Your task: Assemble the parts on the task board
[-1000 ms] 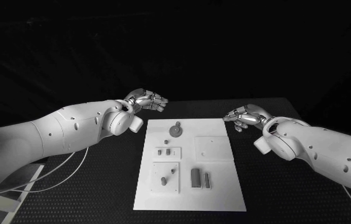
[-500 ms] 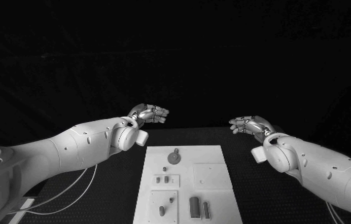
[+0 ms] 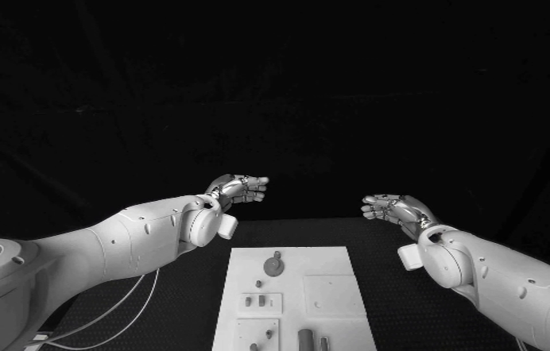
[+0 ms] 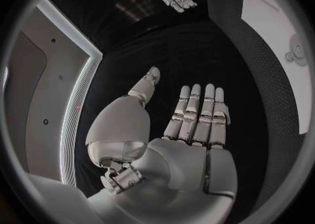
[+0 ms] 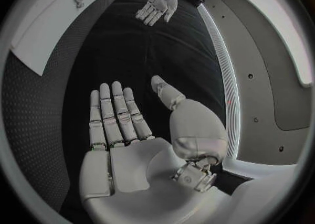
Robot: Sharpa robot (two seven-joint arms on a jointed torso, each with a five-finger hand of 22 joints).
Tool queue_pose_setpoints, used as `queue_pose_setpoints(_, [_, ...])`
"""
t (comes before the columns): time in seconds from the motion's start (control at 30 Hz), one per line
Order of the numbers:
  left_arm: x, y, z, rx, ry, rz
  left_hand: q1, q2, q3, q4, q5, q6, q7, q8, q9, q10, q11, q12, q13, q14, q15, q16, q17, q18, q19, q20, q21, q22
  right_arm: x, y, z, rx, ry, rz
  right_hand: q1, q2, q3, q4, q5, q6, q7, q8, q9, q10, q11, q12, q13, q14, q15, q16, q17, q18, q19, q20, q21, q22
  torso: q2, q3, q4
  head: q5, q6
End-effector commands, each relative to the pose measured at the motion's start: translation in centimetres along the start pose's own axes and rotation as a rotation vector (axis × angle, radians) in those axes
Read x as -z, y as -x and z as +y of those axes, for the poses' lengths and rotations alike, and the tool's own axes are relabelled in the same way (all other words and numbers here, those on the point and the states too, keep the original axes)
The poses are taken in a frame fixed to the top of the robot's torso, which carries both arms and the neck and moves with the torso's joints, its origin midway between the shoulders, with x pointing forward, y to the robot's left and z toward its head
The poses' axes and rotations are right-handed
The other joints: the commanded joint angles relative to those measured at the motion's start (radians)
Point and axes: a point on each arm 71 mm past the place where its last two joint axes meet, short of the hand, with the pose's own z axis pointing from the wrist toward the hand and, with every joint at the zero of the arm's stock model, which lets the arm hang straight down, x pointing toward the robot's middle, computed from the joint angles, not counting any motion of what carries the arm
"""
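The white task board (image 3: 332, 291) lies in the middle of the black table, running off the near edge of the head view. On it are a round grey part (image 3: 274, 265), small parts on a raised plate (image 3: 261, 300) and an upright grey block (image 3: 305, 337). My left hand (image 3: 238, 187) hangs in the air beyond the board's far left corner, my right hand (image 3: 389, 206) beyond its far right corner. In the wrist views the left hand (image 4: 197, 114) and the right hand (image 5: 115, 114) have flat palms, straight fingers and hold nothing. The board (image 4: 269, 9) (image 5: 52, 24) lies off to the side.
The black table (image 3: 172, 287) flanks the board on both sides, and its far edge runs just behind the hands. Pale cables (image 3: 109, 319) trail under my left arm. Behind the table everything is dark.
The head camera has tilted up, so the board sits lower in the picture. Both hands have risen from beside the board's far corners and their curled fingers have straightened.
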Motion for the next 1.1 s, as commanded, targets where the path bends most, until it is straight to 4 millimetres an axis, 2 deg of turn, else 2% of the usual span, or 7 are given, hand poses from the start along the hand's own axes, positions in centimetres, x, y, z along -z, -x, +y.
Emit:
queue_pose_setpoints(0.03, [0.1,-0.2,0.1,0.001,-0.003,-0.005,-0.800,0.052,-0.270,0.242,-0.043,-0.634,-0.121,-0.223,-0.375,-0.773,-0.122,-0.056,-0.057,-0.592,-0.160,-0.259,-0.370,-0.015,-0.525,-0.087,-0.055,-0.667,0.0,-0.2,0.0,-0.002,0.002,-0.003,-0.707,0.007,-0.483,0.239,-0.042,-0.652,-0.158,-0.095,-0.554,-0.774,-0.135,-0.182,-0.218,-0.587,-0.156,-0.456,-0.264,-0.106,-0.419,-0.158,-0.227,-0.326,0.000,-0.0019,0.0040,-0.005,-0.003])
queue_pose_setpoints(0.07, [0.2,-0.4,0.1,0.003,-0.005,-0.008,-0.800,0.052,-0.270,0.242,-0.043,-0.634,-0.121,-0.223,-0.375,-0.773,-0.122,-0.056,-0.057,-0.592,-0.160,-0.259,-0.370,-0.015,-0.525,-0.087,-0.055,-0.667,0.1,-0.3,0.1,-0.005,0.006,-0.007,-0.707,0.007,-0.483,0.239,-0.042,-0.652,-0.158,-0.095,-0.554,-0.774,-0.135,-0.182,-0.218,-0.587,-0.156,-0.456,-0.264,-0.106,-0.419,-0.158,-0.227,-1.030,-0.001,-0.0032,0.0086,-0.011,-0.006])
queue_pose_setpoints(0.23, [0.9,-1.6,0.6,0.015,-0.019,-0.029,-0.800,0.052,-0.270,0.242,-0.043,-0.634,-0.121,-0.223,-0.375,-0.773,-0.122,-0.056,-0.057,-0.592,-0.160,-0.259,-0.370,-0.015,-0.525,-0.087,-0.055,-0.667,0.6,-1.0,0.4,-0.026,0.029,-0.034,-0.707,0.007,-0.483,0.239,-0.042,-0.652,-0.158,-0.095,-0.554,-0.774,-0.135,-0.182,-0.218,-0.587,-0.156,-0.456,-0.264,-0.106,-0.419,-0.158,-0.227,-1.030,-0.005,-0.0115,0.0375,-0.046,-0.024])
queue_pose_setpoints(0.4, [2.5,-4.0,1.3,0.036,-0.045,-0.072,-0.800,0.052,-0.270,0.242,-0.043,-0.634,-0.121,-0.223,-0.375,-0.773,-0.122,-0.056,-0.057,-0.592,-0.160,-0.259,-0.370,-0.015,-0.525,-0.087,-0.055,-0.667,1.9,-2.4,1.0,-0.065,0.061,-0.085,-0.707,0.007,-0.483,0.239,-0.042,-0.652,-0.158,-0.095,-0.554,-0.774,-0.135,-0.182,-0.218,-0.587,-0.156,-0.456,-0.264,-0.106,-0.419,-0.158,-0.227,-1.030,-0.012,-0.0257,0.0873,-0.107,-0.055])
queue_pose_setpoints(0.57, [4.9,-6.9,1.7,0.056,-0.077,-0.128,-0.800,0.052,-0.270,0.242,-0.043,-0.634,-0.121,-0.223,-0.375,-0.773,-0.122,-0.056,-0.057,-0.592,-0.160,-0.259,-0.370,-0.015,-0.525,-0.087,-0.055,-0.667,4.0,-4.2,1.7,-0.113,0.083,-0.151,-0.707,0.007,-0.483,0.239,-0.042,-0.652,-0.158,-0.095,-0.554,-0.774,-0.135,-0.182,-0.218,-0.587,-0.156,-0.456,-0.264,-0.106,-0.419,-0.158,-0.227,-1.030,-0.016,-0.0351,0.1199,-0.147,-0.076])
queue_pose_setpoints(0.7, [6.4,-8.4,1.7,0.064,-0.093,-0.159,-0.800,0.052,-0.270,0.242,-0.043,-0.634,-0.121,-0.223,-0.375,-0.773,-0.122,-0.056,-0.057,-0.592,-0.160,-0.259,-0.370,-0.015,-0.525,-0.087,-0.055,-0.667,5.6,-5.3,2.1,-0.139,0.084,-0.192,-0.707,0.007,-0.483,0.239,-0.042,-0.652,-0.158,-0.095,-0.554,-0.774,-0.135,-0.182,-0.218,-0.587,-0.156,-0.456,-0.264,-0.106,-0.419,-0.158,-0.227,-1.030,-0.017,-0.0372,0.1274,-0.156,-0.080])
queue_pose_setpoints(1.1, [8.7,-10.3,1.4,0.070,-0.114,-0.203,-0.800,0.052,-0.270,0.242,-0.043,-0.634,-0.121,-0.223,-0.375,-0.773,-0.122,-0.056,-0.057,-0.592,-0.160,-0.259,-0.370,-0.015,-0.525,-0.087,-0.055,-0.667,9.6,-7.7,3.0,-0.183,0.059,-0.278,-0.707,0.007,-0.483,0.239,-0.042,-0.652,-0.158,-0.095,-0.554,-0.774,-0.135,-0.182,-0.218,-0.587,-0.156,-0.456,-0.264,-0.106,-0.419,-0.158,-0.227,-1.030,-0.017,-0.0373,0.1277,-0.156,-0.080])
